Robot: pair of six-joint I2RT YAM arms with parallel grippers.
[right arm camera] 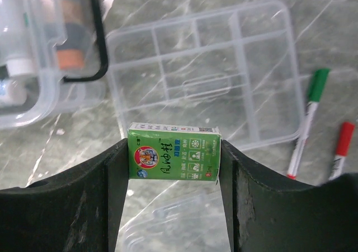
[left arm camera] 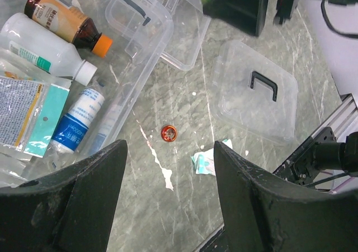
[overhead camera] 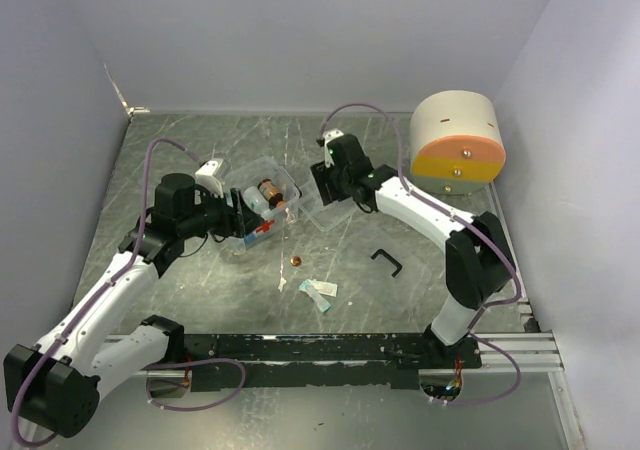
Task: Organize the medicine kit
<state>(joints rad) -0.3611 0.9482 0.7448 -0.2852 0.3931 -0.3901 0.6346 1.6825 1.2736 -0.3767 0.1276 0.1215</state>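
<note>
Two tools: right tool (right arm camera: 172,154) pinching a small green box (right arm camera: 173,161) by the divided tray (right arm camera: 246,45), left tool (left arm camera: 170,162) wide, empty.

Clear medicine kit box (overhead camera: 285,173) near the centre of the marbled table (overhead camera: 180,150), holding a brown bottle (overhead camera: 268,190) and a white bottle (overhead camera: 255,203). Left gripper (overhead camera: 238,218) at the box's 8 o'clock edge; right gripper (overhead camera: 322,183) at its 3 o'clock, above a clear plastic tray (overhead camera: 330,216). From the box: black handle (overhead camera: 387,261) at 4 o'clock, small orange disc (overhead camera: 295,261) at 6 o'clock, small packets (overhead camera: 322,290) beyond it. Cream, orange and yellow drum (overhead camera: 457,148) at 2 o'clock.
</note>
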